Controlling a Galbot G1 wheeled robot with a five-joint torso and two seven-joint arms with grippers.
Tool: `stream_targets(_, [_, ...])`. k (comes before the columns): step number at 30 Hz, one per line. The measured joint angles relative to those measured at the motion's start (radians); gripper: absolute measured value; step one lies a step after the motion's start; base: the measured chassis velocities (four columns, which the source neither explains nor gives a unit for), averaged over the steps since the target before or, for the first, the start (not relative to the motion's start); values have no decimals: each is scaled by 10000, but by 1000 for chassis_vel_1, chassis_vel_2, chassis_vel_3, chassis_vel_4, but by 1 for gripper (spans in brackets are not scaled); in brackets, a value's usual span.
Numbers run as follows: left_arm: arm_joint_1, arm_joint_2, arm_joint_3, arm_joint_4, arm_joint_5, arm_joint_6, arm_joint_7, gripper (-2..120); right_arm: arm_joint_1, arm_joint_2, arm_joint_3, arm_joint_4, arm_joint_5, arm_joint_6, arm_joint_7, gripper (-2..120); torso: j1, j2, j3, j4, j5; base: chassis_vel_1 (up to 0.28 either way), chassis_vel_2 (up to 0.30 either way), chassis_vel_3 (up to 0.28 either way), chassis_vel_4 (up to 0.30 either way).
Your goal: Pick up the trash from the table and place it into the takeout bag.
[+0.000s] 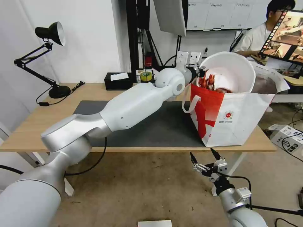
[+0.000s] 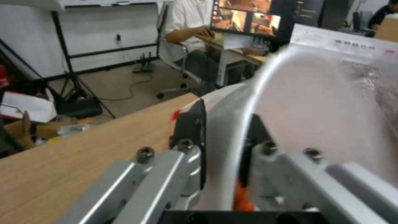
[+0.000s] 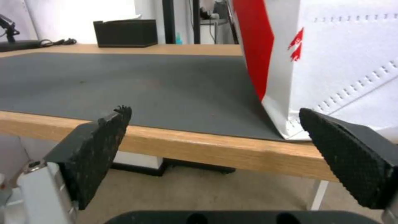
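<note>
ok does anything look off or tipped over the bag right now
Yes: the white bowl of crayfish shells is tilted steeply over the takeout bag, its rim pinched in the left gripper. Nothing has spilled on the table.

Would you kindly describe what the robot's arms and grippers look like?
The left arm has smooth white and silver rounded shells. The right arm is slimmer, with a black cable alongside. The right gripper has silver linkages and black textured pads; the left gripper has bolted silver links.

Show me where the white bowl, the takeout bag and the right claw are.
white bowl [image 1: 235,67]: head view, inner wall.
takeout bag [image 1: 243,116]: head view, white front panel.
right claw [image 1: 206,156]: head view, midway between its fingertips.
</note>
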Motion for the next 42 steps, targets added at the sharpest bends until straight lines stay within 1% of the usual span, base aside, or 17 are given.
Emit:
stream_targets(5, [4,-6,18,-42,-2,2,205,35,1,0,0,0,0,0,0,100,0,0,0,0,0,0,0,0,0])
stream_targets(7, [5,-72,18,-39,-29,-30,360,49,0,0,0,0,0,0,0,100,0,0,0,0,0,0,0,0,0])
stream_targets(12, [5,-78,18,-52,-53,-84,390,64,1,0,0,0,0,0,0,100,0,0,0,-1,0,0,0,0,0])
stream_targets(15, [27,91,18,-219,-69,-257,398,79,0,0,0,0,0,0,0,100,0,0,0,-1,1,0,0,0,0])
stream_targets(20, [53,548,188,-517,37,-749,499,93,1,0,0,0,0,0,0,100,0,0,0,-1,0,0,0,0,0])
stream_targets(24, [102,1300,490,-1069,461,-1499,733,99,0,0,0,0,0,0,0,100,0,0,0,-1,-1,0,0,0,0])
stream_targets(27, [330,2493,717,-2078,1124,-2212,1080,100,0,0,0,0,0,0,0,100,0,0,0,-1,-2,0,0,0,0])
stream_targets(28, [330,2493,717,-2078,1124,-2212,1080,100,0,0,0,0,0,0,0,100,0,0,0,-1,-2,0,0,0,0])
stream_targets(30, [614,3259,779,-2516,1561,-3001,1441,100,0,0,0,0,0,0,0,100,0,0,0,2,-3,0,0,0,0])
stream_targets(31, [614,3259,779,-2516,1561,-3001,1441,100,0,0,0,0,0,0,0,100,0,0,0,2,-3,0,0,0,0])
stream_targets(32, [791,3598,745,-2678,1692,-3297,1595,100,0,0,0,0,0,0,0,100,0,0,0,1,-4,0,0,0,0])
stream_targets(34, [1342,4367,432,-2987,1946,-3748,1871,100,0,0,0,0,0,0,0,100,0,0,0,2,-4,0,0,0,0])
stream_targets(35, [1342,4367,432,-2987,1946,-3748,1871,100,0,0,0,0,0,0,0,100,0,0,0,2,-4,0,0,0,0])
stream_targets(37, [2040,4986,-35,-3226,2084,-4139,2443,100,0,0,0,0,0,0,1,100,0,0,0,2,-2,0,0,0,0])
stream_targets(39, [2323,5134,-213,-3293,2091,-4302,2701,100,0,0,0,0,0,0,-1,100,-1,0,-1,2,-3,0,0,0,0])
stream_targets(41, [3354,5607,-926,-3521,2203,-4698,3672,100,1,0,1,0,0,0,1,100,0,-1,0,-2,-4,0,0,0,0])
stream_targets(42, [3354,5607,-926,-3521,2203,-4698,3672,100,1,0,1,0,0,0,1,100,0,-1,0,-2,-4,0,0,0,0])
